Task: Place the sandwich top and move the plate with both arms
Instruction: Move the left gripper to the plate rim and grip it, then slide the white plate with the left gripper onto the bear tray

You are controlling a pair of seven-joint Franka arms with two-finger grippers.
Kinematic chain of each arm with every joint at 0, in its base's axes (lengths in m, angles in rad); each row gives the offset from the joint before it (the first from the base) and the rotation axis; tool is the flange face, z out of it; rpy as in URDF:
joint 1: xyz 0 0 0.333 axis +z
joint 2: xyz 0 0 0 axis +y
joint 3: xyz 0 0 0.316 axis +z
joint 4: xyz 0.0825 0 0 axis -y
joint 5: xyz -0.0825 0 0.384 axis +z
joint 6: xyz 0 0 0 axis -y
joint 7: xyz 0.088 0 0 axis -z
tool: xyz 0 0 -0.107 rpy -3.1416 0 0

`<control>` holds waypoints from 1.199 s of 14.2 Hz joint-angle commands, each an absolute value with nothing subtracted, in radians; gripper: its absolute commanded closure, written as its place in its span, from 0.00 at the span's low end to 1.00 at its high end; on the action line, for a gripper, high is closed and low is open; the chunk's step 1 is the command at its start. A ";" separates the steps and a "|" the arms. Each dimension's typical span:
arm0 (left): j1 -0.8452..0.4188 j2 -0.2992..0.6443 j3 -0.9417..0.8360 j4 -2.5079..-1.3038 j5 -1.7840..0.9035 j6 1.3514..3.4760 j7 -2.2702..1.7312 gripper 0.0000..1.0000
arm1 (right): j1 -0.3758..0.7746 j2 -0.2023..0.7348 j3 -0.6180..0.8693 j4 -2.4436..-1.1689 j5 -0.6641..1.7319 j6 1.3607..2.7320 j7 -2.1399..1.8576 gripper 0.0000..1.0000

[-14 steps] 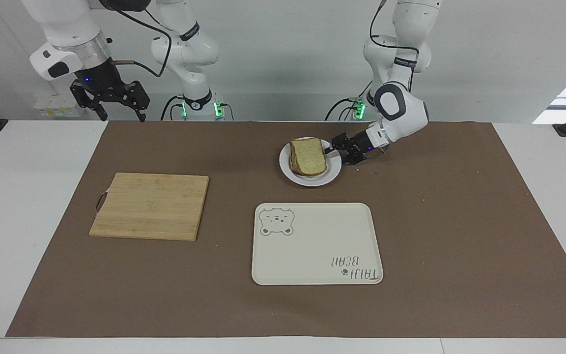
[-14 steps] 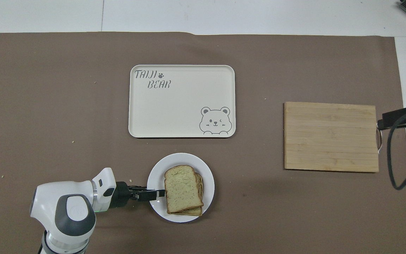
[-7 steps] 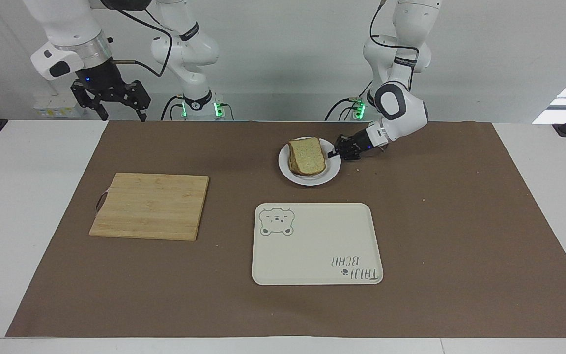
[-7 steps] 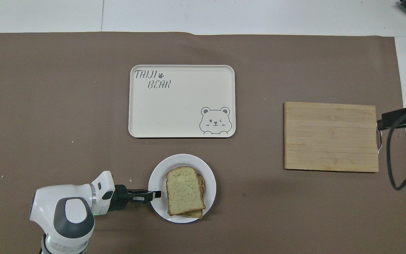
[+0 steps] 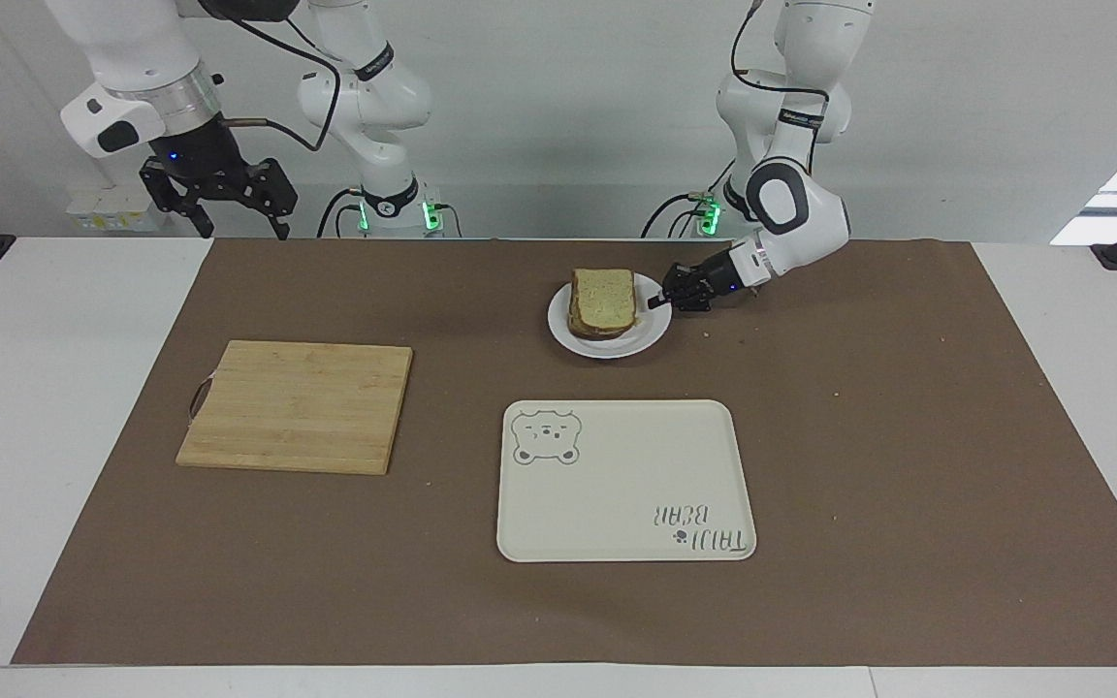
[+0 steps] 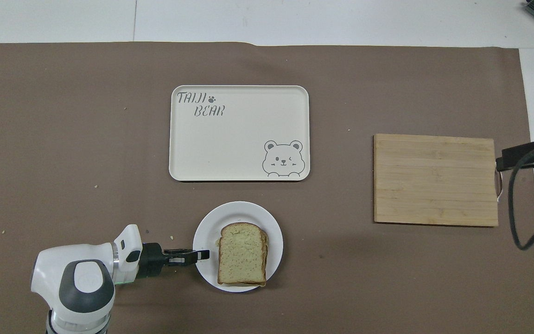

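The small white plate (image 5: 607,347) (image 6: 237,211) sits on the brown mat, nearer to the robots than the cream tray. On it lies a stack of bread, and the sandwich top (image 5: 603,294) (image 6: 242,253) is the pale speckled slice on top. My left gripper (image 5: 657,301) (image 6: 204,254) comes in low from the left arm's end and is shut on the plate's rim. My right gripper (image 5: 240,228) hangs open and empty, high over the mat's edge at the right arm's end, where that arm waits.
A cream tray with a bear drawing (image 5: 617,504) (image 6: 239,157) lies farther from the robots than the plate. A wooden cutting board (image 5: 297,405) (image 6: 435,179) lies toward the right arm's end. Crumbs dot the mat near the left gripper.
The left gripper's fingers closed on the plate's rim. The bread on the plate turned a little. The right arm stayed put.
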State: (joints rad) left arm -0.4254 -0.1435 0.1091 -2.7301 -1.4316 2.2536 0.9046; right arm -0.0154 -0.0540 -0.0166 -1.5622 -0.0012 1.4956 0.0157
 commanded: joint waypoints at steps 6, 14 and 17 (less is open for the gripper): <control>-0.273 -0.092 0.117 -2.630 -1.445 2.115 0.916 1.00 | -0.028 -0.078 -0.009 -1.591 0.011 1.508 -0.008 0.00; -0.195 0.093 0.118 -2.332 -1.445 2.106 0.807 1.00 | -0.028 -0.077 -0.009 -1.591 0.011 1.508 -0.008 0.00; -0.152 0.214 0.106 -2.171 -1.425 2.135 0.689 1.00 | -0.028 -0.077 -0.009 -1.591 0.011 1.509 -0.008 0.00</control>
State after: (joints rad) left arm -0.1965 0.1268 0.1249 -2.2791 -1.4310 2.1393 0.7529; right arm -0.0154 -0.0543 -0.0166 -1.5627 -0.0012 1.4956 0.0157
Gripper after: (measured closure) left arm 0.952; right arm 0.000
